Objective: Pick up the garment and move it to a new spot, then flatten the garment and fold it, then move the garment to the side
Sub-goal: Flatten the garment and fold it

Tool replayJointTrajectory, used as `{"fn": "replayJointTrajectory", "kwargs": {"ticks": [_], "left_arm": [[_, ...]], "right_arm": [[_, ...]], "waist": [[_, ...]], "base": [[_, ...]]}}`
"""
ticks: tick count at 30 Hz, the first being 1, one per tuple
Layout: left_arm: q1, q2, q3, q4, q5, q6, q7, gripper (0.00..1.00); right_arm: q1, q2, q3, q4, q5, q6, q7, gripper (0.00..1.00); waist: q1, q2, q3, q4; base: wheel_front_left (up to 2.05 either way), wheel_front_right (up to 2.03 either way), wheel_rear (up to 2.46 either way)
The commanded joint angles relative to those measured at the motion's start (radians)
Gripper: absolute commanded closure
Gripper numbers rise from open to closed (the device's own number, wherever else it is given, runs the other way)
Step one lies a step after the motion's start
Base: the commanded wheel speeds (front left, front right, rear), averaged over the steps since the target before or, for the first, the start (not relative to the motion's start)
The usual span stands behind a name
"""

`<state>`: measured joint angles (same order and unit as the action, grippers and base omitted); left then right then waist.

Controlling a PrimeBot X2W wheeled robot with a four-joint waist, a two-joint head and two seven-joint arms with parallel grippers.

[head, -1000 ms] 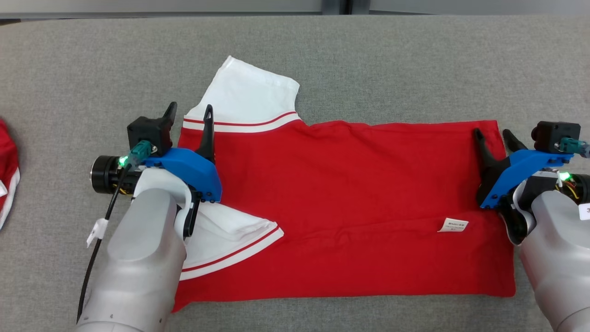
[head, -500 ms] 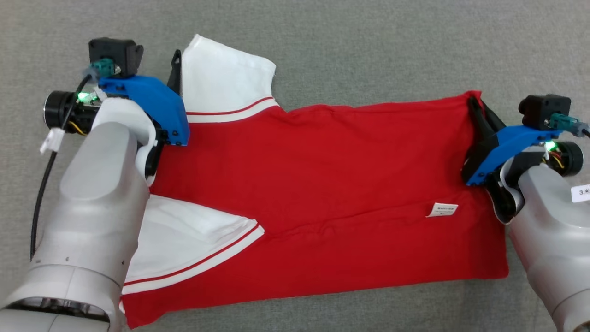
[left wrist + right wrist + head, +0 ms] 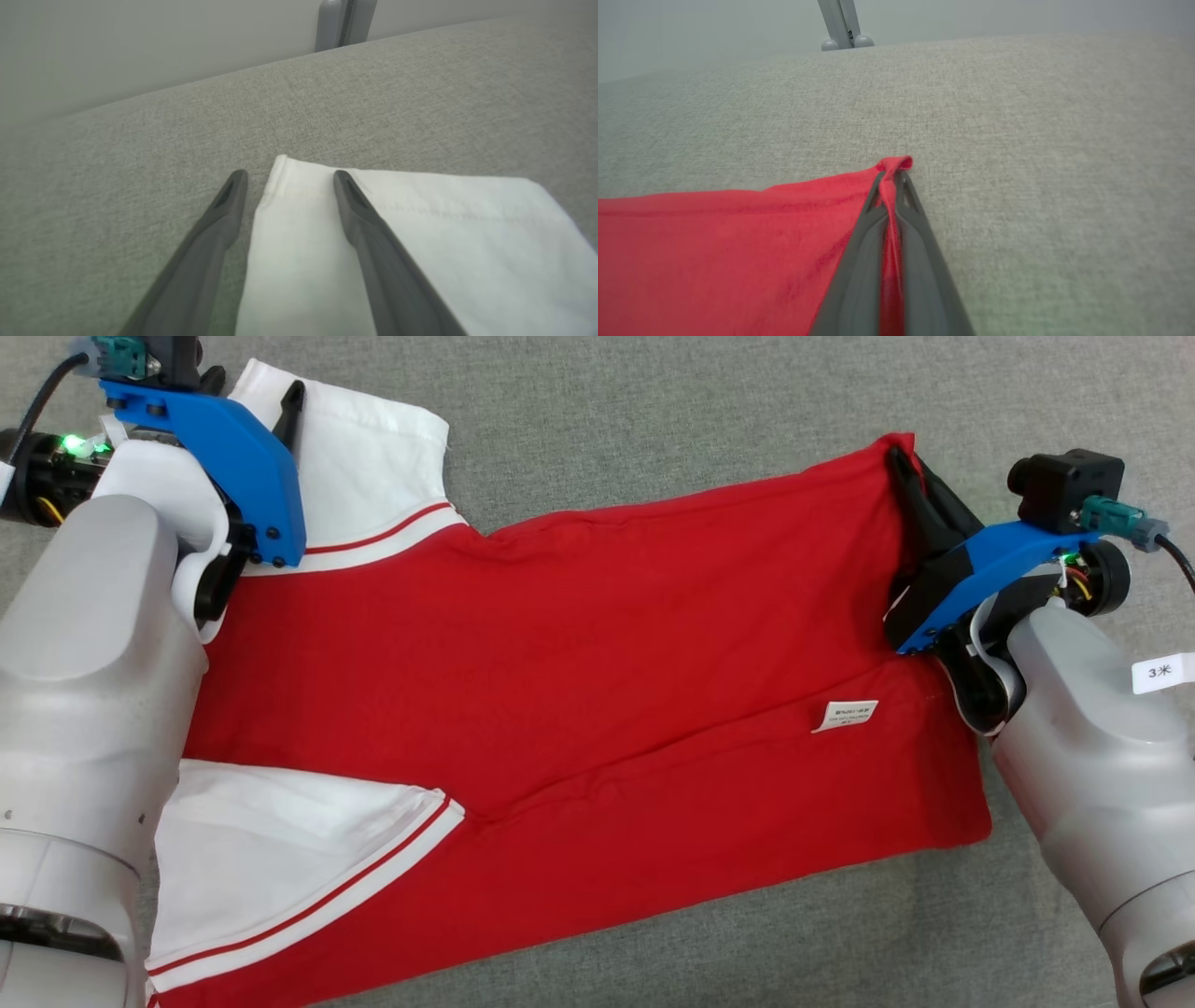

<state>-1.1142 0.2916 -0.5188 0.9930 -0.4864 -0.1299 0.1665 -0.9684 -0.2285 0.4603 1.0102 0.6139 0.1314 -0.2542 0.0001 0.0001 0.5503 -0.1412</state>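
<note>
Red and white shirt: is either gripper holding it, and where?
The right gripper pinches the red and white shirt by its far hem corner. The left gripper is open astride the white sleeve, holding nothing.

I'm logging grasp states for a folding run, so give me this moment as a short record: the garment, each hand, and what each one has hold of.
garment: red shirt with white sleeves, spread out on the grey table
left hand: open, straddling the edge of the far white sleeve, one finger over the cloth, one over the table
right hand: shut on the shirt's far hem corner, red cloth pinched between its fingers
label: white tag lying on the red cloth near the right hand
fold: not yet made
</note>
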Motion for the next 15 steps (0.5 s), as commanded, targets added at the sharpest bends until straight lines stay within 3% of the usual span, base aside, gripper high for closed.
{"fn": "replayJointTrajectory", "kwargs": {"ticks": [1,2,3,5,10,15], "left_arm": [[-0.019,0.014,-0.012,-0.007,-0.014,0.000,0.003,0.00],[-0.017,0.018,-0.025,-0.008,-0.019,0.000,0.003,0.10],[-0.012,0.020,-0.038,-0.007,-0.026,0.000,0.008,0.54],[-0.013,0.029,-0.053,-0.011,-0.036,0.000,-0.011,1.00],[-0.004,0.034,-0.101,-0.038,-0.065,-0.001,-0.078,1.00],[-0.005,0.024,-0.111,-0.044,-0.077,-0.001,-0.212,1.00]], "right_arm": [[-0.016,-0.009,0.009,0.001,0.017,-0.001,-0.003,1.00],[-0.016,-0.011,0.015,0.001,0.024,-0.001,-0.005,1.00],[-0.017,-0.013,0.022,0.001,0.031,-0.001,-0.006,1.00],[-0.019,-0.020,0.031,0.005,0.043,-0.001,-0.009,1.00],[-0.020,-0.038,0.027,0.006,0.059,-0.001,-0.011,1.00],[0.010,-0.059,-0.025,-0.010,0.025,-0.001,-0.012,1.00]], "waist": [[-0.0001,-0.0001,0.004,-0.001],[-0.0001,-0.0001,0.005,-0.001],[-0.0001,-0.0001,0.005,-0.002],[-0.0001,-0.0001,0.004,0.001],[-0.0001,-0.0001,-0.012,0.021],[-0.0001,-0.0001,-0.043,0.051]], "base": [[0.00,0.00,0.00],[0.00,0.00,0.00],[0.00,0.00,0.00],[0.00,0.00,0.00],[0.00,0.00,0.00],[0.00,0.00,0.00]]}}
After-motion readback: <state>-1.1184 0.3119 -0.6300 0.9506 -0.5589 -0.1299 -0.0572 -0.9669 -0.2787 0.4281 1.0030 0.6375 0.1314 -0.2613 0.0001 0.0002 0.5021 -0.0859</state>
